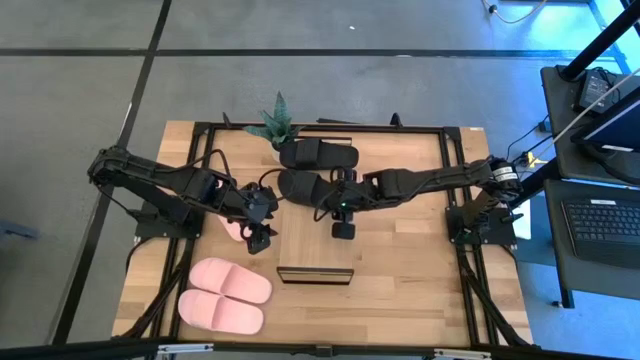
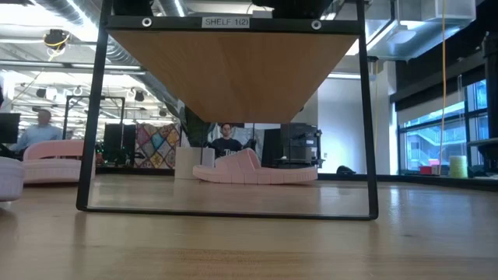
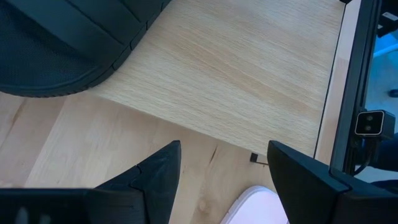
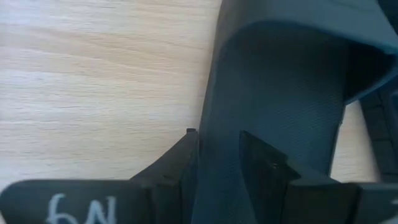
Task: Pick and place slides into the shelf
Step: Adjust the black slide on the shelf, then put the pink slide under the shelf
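The shelf (image 1: 315,245) stands mid-table, its light plank top showing in the left wrist view (image 3: 249,81). Two black slides lie on its far end, one (image 1: 320,155) free and one (image 1: 300,185) held by my right gripper (image 1: 328,197), which is shut on it. My left gripper (image 1: 260,232) is open beside the shelf's left side, above a pink slide (image 1: 234,229) whose tip (image 3: 258,205) shows between its fingers (image 3: 224,152). Two pink slides (image 1: 230,280) (image 1: 220,311) lie flat near the near-left corner. Another pink slide (image 2: 253,168) sits under the shelf. My right gripper pinches the nearer black slide at its side edge (image 4: 219,155). One finger (image 4: 180,165) is outside, the other (image 4: 267,165) on the textured inner surface. The fingers come steeply down from the table's right. The slide seems to lie on the shelf's plank (image 4: 93,81).
A small potted plant (image 1: 275,125) stands at the shelf's far-left corner. The table's dark frame rails (image 1: 452,190) run along its edges. Bare wood lies right of the shelf (image 1: 400,260). People and room furniture show far behind the table in the low view.
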### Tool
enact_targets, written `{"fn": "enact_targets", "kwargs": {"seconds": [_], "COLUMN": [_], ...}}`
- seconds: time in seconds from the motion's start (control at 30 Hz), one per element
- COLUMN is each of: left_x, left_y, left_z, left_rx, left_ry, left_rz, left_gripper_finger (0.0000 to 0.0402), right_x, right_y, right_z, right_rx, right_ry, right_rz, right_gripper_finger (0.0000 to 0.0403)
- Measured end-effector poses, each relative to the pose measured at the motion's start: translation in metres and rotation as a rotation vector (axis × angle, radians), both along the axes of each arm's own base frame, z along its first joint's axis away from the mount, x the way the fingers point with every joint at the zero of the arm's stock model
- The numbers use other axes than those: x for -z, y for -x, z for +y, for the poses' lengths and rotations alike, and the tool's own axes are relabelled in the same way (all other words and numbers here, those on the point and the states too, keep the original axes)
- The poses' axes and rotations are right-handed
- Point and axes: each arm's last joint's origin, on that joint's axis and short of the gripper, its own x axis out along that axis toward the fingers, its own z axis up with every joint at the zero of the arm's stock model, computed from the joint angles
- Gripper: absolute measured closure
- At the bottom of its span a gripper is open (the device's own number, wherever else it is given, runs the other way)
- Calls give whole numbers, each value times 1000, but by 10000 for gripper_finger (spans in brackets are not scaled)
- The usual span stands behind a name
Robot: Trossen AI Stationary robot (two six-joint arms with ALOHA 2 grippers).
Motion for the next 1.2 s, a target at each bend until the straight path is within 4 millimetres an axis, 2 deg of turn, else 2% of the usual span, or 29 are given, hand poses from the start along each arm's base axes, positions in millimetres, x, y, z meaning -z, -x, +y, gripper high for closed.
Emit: {"fn": "enact_targets", "kwargs": {"seconds": [0.2,0.4,0.6,0.7,0.77,0.9,1.03,1.2], "left_x": [0,0,0,1,0,-1,4,13], "left_y": [0,0,0,3,7,17,27,38], "left_z": [0,0,0,1,2,7,11,19], "left_rx": [0,-3,-23,-30,-54,-145,-254,-431], "left_ry": [0,2,14,13,16,-14,-71,-150], "left_rz": [0,0,1,24,40,72,159,279], "left_gripper_finger": [172,172,172,172,172,172,172,172], "right_x": [-1,0,-1,-15,-32,-67,-94,-98], "right_y": [0,0,2,2,4,22,55,97], "right_z": [-7,-16,-14,-10,-7,-7,-15,-28], "right_rx": [67,116,119,112,104,101,123,178], "right_ry": [76,62,60,44,36,24,14,6], "right_rz": [-7,-8,13,-28,-77,-152,-209,-245], "right_gripper_finger": [287,287,287,287,287,287,287,287]}}
